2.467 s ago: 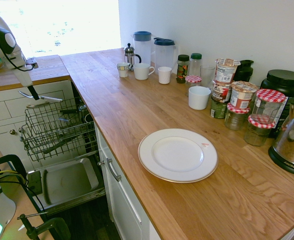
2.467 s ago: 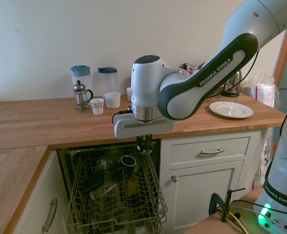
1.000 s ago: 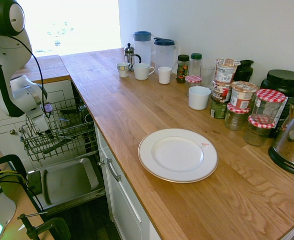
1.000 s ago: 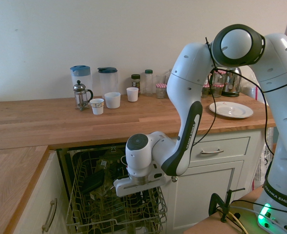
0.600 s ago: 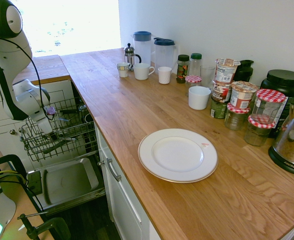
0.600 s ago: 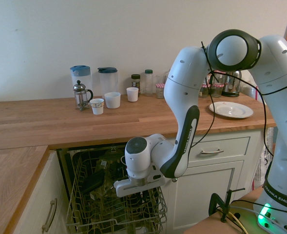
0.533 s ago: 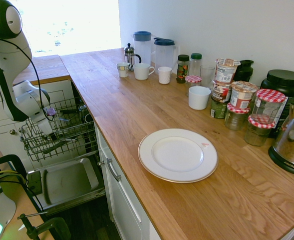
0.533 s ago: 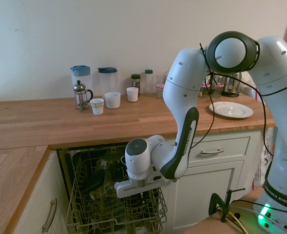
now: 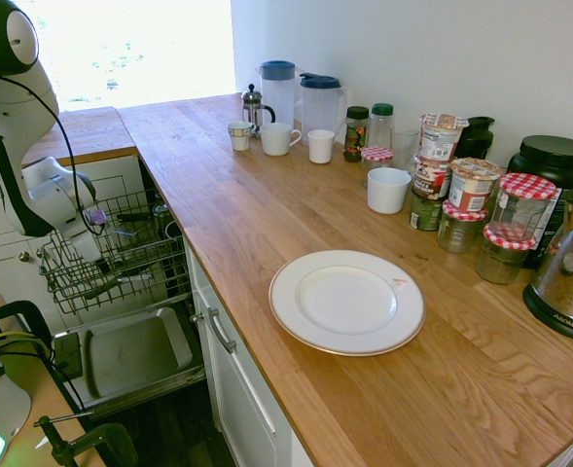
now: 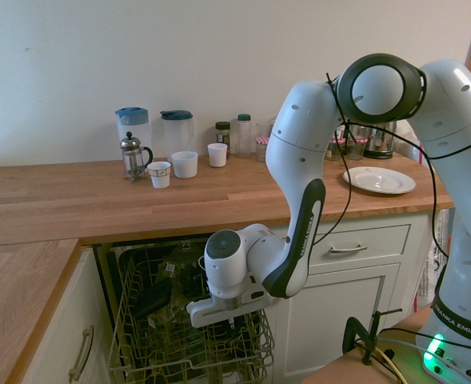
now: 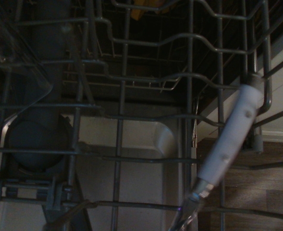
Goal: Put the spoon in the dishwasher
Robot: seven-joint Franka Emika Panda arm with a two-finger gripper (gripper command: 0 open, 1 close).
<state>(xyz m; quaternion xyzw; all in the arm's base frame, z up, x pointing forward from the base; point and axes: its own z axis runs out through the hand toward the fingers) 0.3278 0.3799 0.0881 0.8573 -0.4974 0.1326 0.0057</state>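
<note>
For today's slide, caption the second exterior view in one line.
White arm's gripper lowered into the dishwasher rack beneath the wooden counter.

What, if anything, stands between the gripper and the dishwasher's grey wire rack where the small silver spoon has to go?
Nothing visible does. The gripper is down among the wires of the pulled-out grey wire rack of the open dishwasher. Its fingertips are hidden there, and the spoon cannot be made out for certain.

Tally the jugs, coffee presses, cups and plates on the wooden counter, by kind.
Jugs: 2
Coffee press: 1
Cups: 4
Plate: 1
Total: 8
</note>
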